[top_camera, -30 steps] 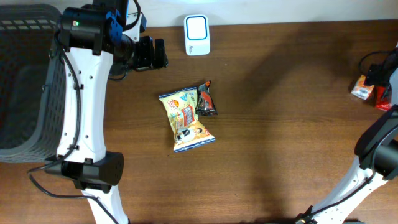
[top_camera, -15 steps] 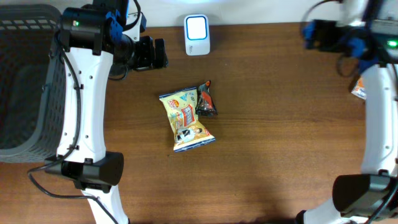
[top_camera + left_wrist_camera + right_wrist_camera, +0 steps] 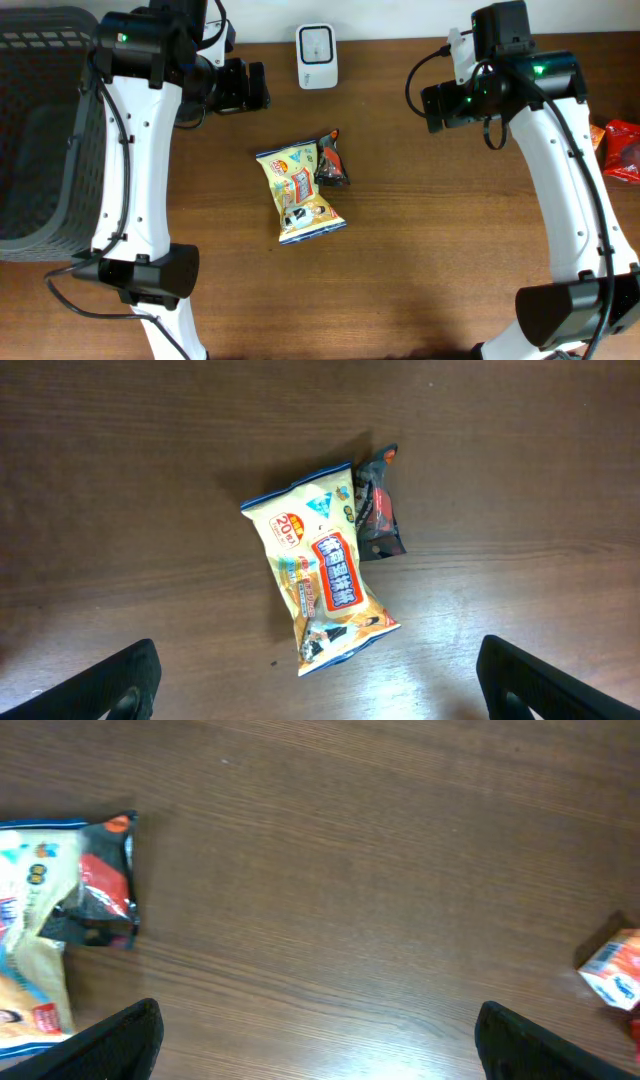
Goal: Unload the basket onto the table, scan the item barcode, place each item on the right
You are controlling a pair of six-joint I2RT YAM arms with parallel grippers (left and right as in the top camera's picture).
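Flanking the yellow snack bag [image 3: 300, 193], the left arm [image 3: 135, 170] and right arm [image 3: 568, 200] show white links, black joints, black cables, green lights.

overhead top-down, wrists downward, sharing bag [image 3: 300, 192]

Bright, even light from above; soft arm shadows cross the wooden table [image 3: 420, 250], pale glare in both wrist views.
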